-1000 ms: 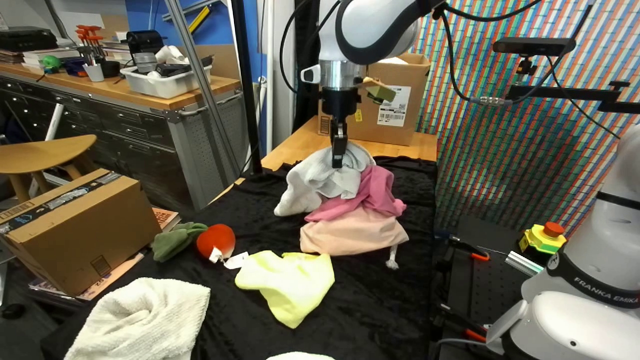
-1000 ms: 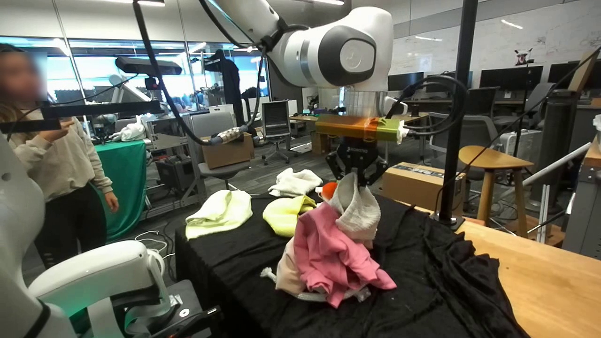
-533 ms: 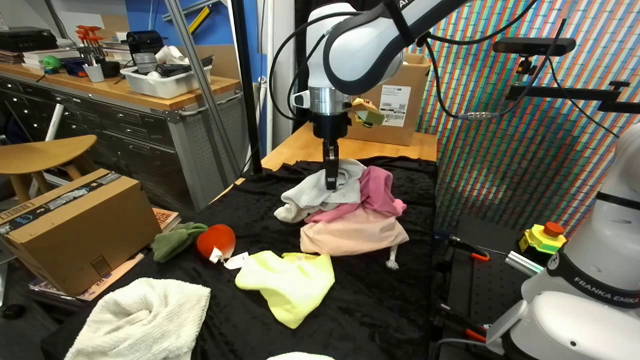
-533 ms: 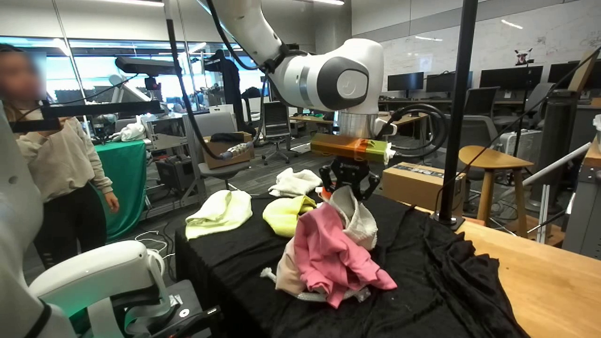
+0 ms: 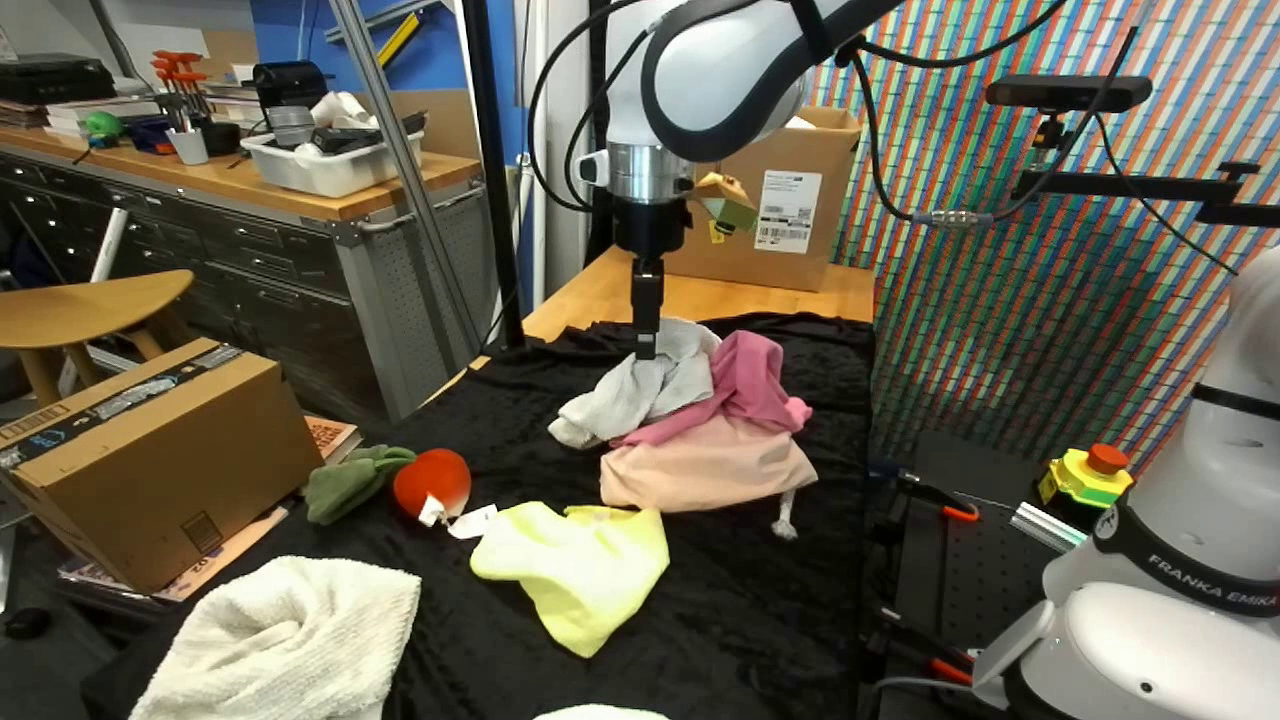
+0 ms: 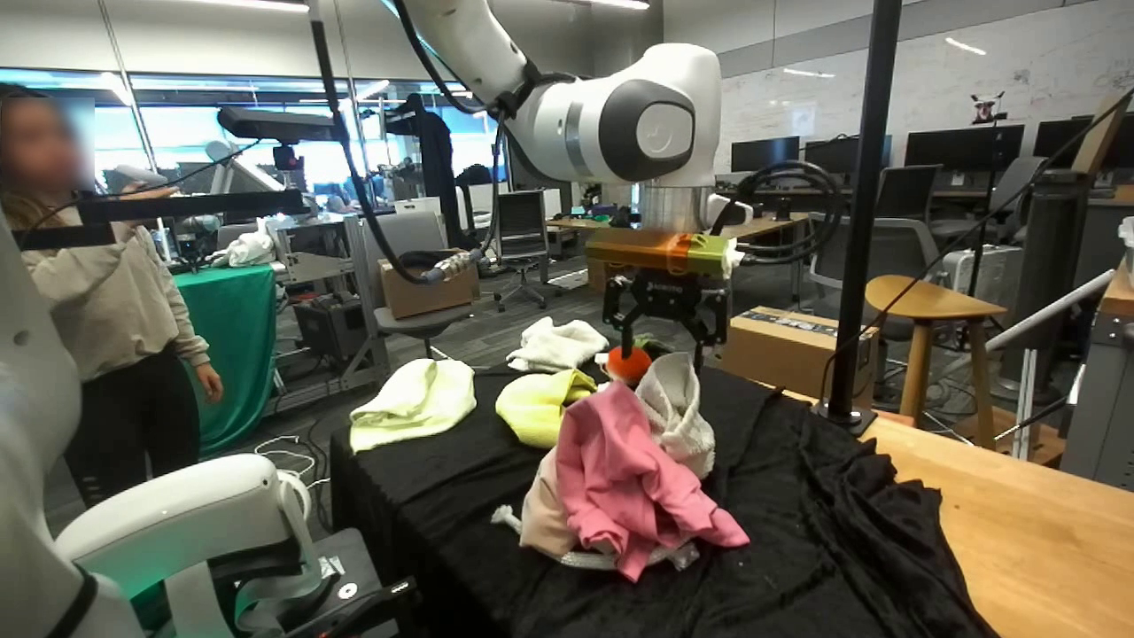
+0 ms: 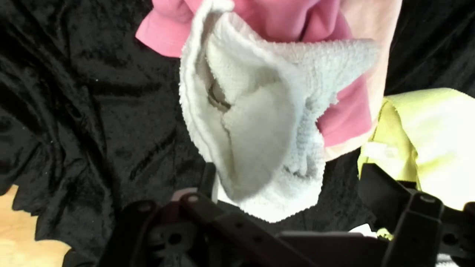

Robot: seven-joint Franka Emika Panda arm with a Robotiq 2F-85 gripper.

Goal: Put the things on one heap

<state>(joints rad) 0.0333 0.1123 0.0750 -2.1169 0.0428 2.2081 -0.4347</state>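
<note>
My gripper stands open just above the heap, its fingers spread wide. In the wrist view a grey-white towel lies below and between the fingertips, not gripped. That towel rests crumpled against and partly over a pink cloth, which lies on a peach drawstring bag. Apart from this heap are a yellow cloth, a white towel, a pale yellow cloth, and a red round plush with a green part beside it. All lie on the black-covered table.
A cardboard box stands beyond the plush at the table's side. A black pole rises at a table edge near bare wood. A larger box sits on the wooden end. A person stands nearby.
The fingers have spread and let go of the grey-white towel, which has slumped lower onto the heap. My gripper first went down, then rose a little and shifted slightly away from the pink cloth.
</note>
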